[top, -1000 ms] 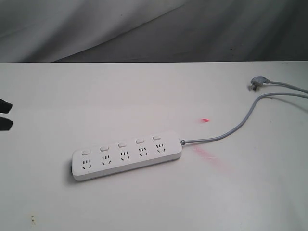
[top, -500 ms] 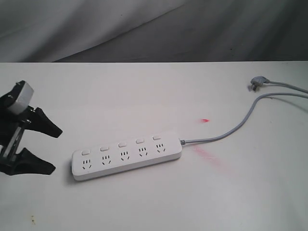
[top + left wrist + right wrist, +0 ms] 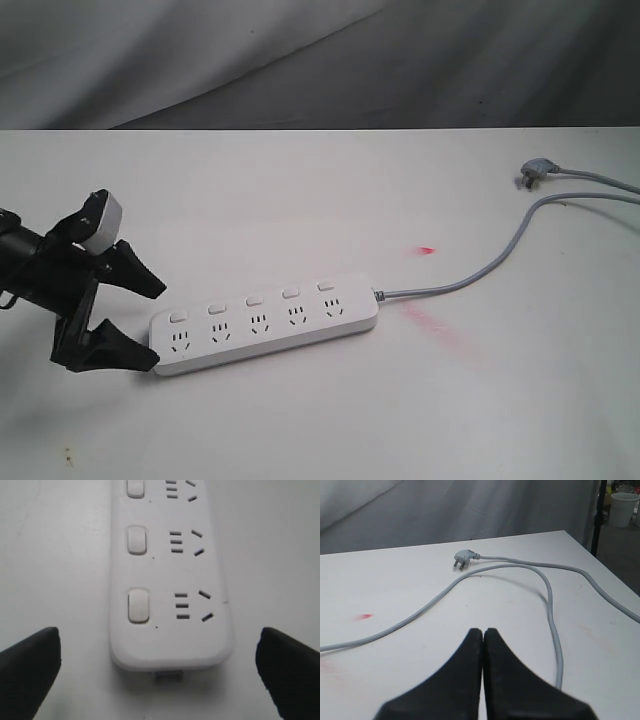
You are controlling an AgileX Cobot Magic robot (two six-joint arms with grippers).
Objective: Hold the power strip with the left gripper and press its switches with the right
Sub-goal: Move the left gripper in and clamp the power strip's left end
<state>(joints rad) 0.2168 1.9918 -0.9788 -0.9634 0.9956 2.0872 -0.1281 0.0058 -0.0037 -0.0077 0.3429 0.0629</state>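
Here the long flat white plastic power strip [image 3: 265,325] lies lower centre on the white worktop [image 3: 300,200]. Its long axis runs rightward from the black left gripper [image 3: 153,327], whose jaws stand wide astride its end. The black right gripper [image 3: 483,635], pressed together, is farther off.

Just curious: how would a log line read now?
left gripper: open, flanking strip end | right gripper: shut, facing cord | switches: untouched
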